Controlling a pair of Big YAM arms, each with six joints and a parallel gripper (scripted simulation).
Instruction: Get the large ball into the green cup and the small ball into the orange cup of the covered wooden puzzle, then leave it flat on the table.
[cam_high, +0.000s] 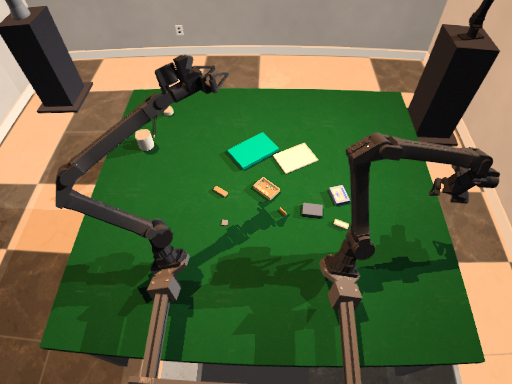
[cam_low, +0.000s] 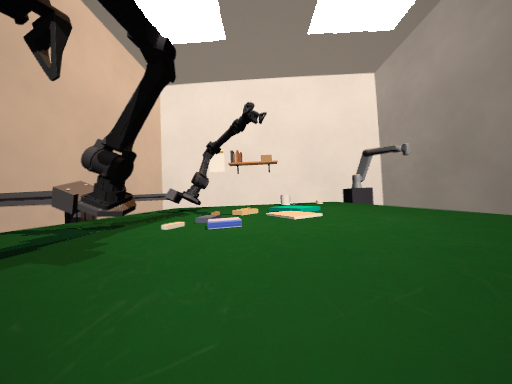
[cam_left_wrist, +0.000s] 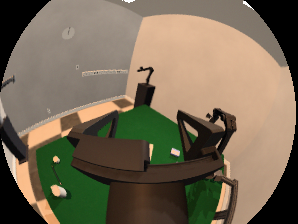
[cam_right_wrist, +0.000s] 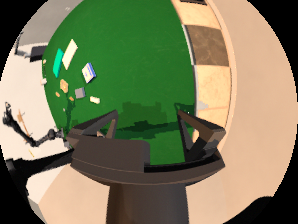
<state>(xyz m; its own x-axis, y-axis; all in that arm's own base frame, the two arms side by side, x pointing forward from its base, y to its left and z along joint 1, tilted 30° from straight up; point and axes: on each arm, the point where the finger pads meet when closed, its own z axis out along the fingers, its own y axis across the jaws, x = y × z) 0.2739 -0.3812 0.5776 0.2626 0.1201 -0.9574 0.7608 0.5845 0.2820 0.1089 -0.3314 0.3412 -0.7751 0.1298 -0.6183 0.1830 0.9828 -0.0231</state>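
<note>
The covered wooden puzzle (cam_high: 266, 188) is a small flat wooden box lying near the middle of the green mat; it also shows in the exterior view (cam_low: 245, 211) and, very small, in the right wrist view (cam_right_wrist: 64, 86). The balls and cups inside are too small to tell apart. My left gripper (cam_high: 217, 80) (cam_low: 260, 117) is open and empty, raised high over the mat's back left corner, far from the puzzle. My right gripper (cam_high: 440, 187) (cam_low: 47, 50) is open and empty, held out past the mat's right edge.
A teal board (cam_high: 253, 150) and a cream board (cam_high: 295, 157) lie behind the puzzle. A blue box (cam_high: 339, 194), a grey block (cam_high: 312, 209) and several small blocks lie around it. A white cylinder (cam_high: 145, 140) stands at the left. Black pillars (cam_high: 452, 80) stand at the back corners.
</note>
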